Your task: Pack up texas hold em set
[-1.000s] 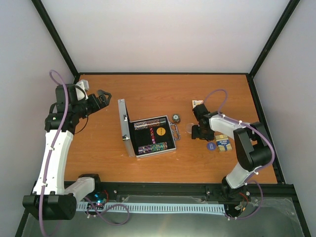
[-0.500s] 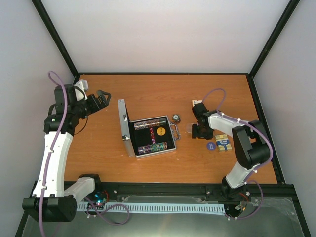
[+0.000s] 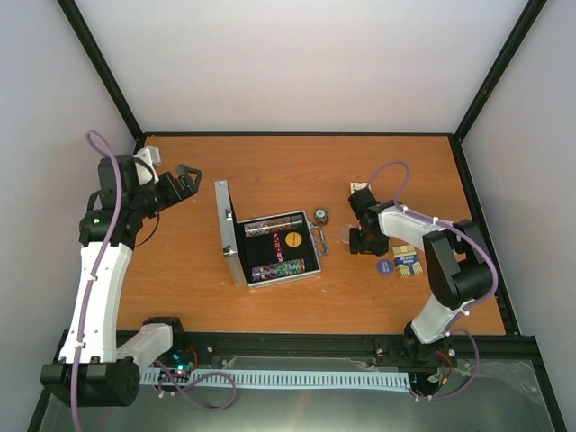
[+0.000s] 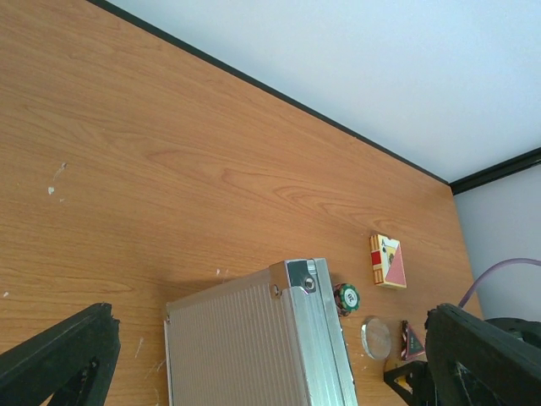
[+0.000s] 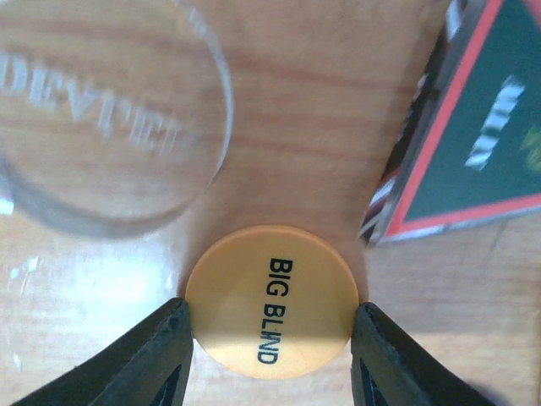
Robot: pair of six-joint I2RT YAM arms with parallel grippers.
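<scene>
The silver case [image 3: 270, 247] of the texas hold em set lies open mid-table, lid [image 3: 225, 229] upright, chips in its black lining. In the right wrist view my right gripper [image 5: 272, 317] is shut on a yellow round button marked BIG BLIND [image 5: 272, 300], which lies flat on the table; both fingers [image 5: 161, 355] touch its rim. A clear dealer disc [image 5: 110, 118] and a triangular button [image 5: 473, 144] lie just beyond it. My left gripper [image 3: 184, 177] hangs open left of the case, the ribbed lid back [image 4: 245, 347] below it in the left wrist view.
A small chip stack [image 3: 320, 215] stands by the case handle. A blue round button [image 3: 384, 266] and a blue card deck [image 3: 407, 261] lie to the right of my right gripper [image 3: 358, 241]. A red card deck [image 4: 387, 260] lies further back.
My right gripper's jaws have narrowed onto the yellow button, and the right arm has shifted slightly. The left arm has hardly moved.
</scene>
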